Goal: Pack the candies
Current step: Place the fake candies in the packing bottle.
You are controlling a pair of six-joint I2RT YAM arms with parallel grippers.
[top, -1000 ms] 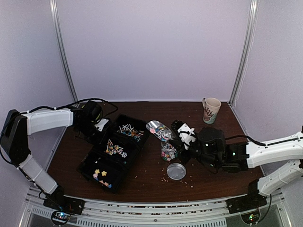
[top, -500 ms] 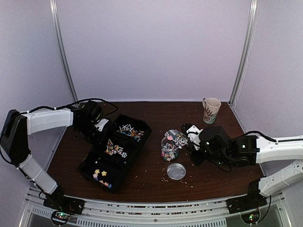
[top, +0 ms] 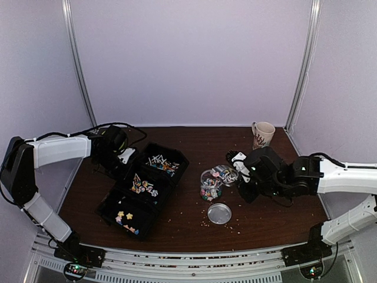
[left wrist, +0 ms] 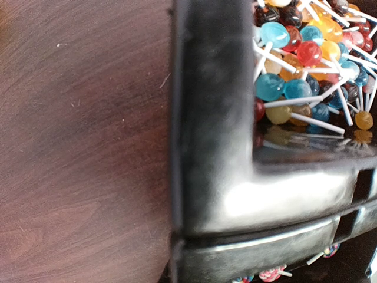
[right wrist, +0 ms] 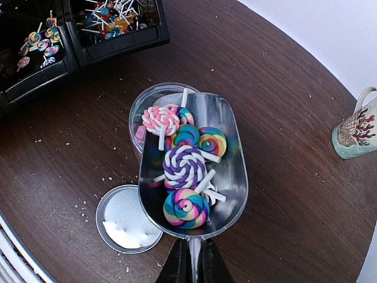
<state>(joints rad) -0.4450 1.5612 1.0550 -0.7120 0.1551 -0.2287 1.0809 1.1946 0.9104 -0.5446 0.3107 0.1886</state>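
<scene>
My right gripper [right wrist: 192, 265] is shut on the handle of a metal scoop [right wrist: 231, 174]. The scoop holds several swirl lollipop candies [right wrist: 184, 167], and its tip reaches over the mouth of a clear jar [right wrist: 139, 105]. The jar has a few candies inside and stands on the table [top: 210, 187], with the scoop [top: 224, 174] just right of it and the right gripper [top: 240, 171] behind. My left gripper [top: 121, 154] is at the far left corner of the black trays [top: 109, 203]. The left wrist view shows only the table top, the tray rim [left wrist: 212, 118] and lollipops [left wrist: 294, 59]; its fingers are hidden.
The jar's round lid [right wrist: 123, 215] lies open side up in front of the jar, also seen from above [top: 219, 213]. A patterned mug [top: 262, 137] stands at the back right. Pale crumbs are scattered around the lid. The three black trays hold different candies.
My right arm has drawn back to the right, carrying the scoop from the jar's left side to its right. The left arm has not moved.
</scene>
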